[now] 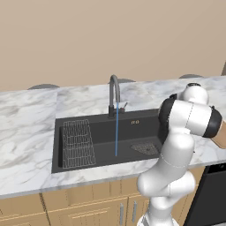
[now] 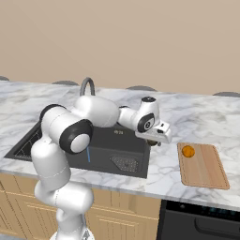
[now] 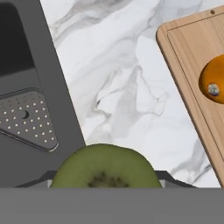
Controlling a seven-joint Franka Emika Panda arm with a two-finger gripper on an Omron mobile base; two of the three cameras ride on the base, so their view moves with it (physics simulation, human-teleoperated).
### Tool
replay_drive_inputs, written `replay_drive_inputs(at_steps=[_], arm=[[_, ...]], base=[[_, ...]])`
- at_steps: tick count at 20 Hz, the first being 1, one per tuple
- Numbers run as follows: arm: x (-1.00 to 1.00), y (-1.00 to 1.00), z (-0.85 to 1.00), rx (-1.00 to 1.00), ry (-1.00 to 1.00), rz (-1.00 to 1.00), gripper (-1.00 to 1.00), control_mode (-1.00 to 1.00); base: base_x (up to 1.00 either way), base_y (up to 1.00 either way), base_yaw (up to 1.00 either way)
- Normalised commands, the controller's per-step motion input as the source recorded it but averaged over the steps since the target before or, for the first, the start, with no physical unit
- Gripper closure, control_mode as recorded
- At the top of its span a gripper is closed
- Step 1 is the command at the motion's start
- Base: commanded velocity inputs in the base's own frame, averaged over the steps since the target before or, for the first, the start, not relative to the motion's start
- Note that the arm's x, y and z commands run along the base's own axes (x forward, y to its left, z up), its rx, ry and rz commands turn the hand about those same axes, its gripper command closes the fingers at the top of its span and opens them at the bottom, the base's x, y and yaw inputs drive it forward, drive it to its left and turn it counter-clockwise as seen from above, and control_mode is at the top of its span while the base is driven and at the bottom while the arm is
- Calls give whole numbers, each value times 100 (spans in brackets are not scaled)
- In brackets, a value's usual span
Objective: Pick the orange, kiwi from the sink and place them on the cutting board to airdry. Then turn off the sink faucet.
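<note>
My gripper is shut on the kiwi, a dark olive-green oval fruit held between the fingers. It hangs above the marble counter, just past the right rim of the sink and left of the cutting board. The orange lies on the board's far-left part, also visible as the orange on the cutting board in the hand view. The sink faucet stands behind the basin with a thin blue water stream running into the sink.
A wire grid rack lies in the left of the basin and a mesh drain plate in its right. Marble counter separates basin and board. A dark appliance front sits under the counter at right.
</note>
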Motion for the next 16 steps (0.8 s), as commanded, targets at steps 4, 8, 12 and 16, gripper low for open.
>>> replay_drive_inputs(at_steps=[4,8,12,16], arm=[[-1,-21,2,0,0,0,100,-100],[-2,-22,2,0,0,-1,100,-100],[-7,-24,1,0,0,-2,100,-100],[-10,-21,1,0,0,-2,100,-100]], base=[[0,0,0],[0,0,0],[0,0,0],[0,0,0]])
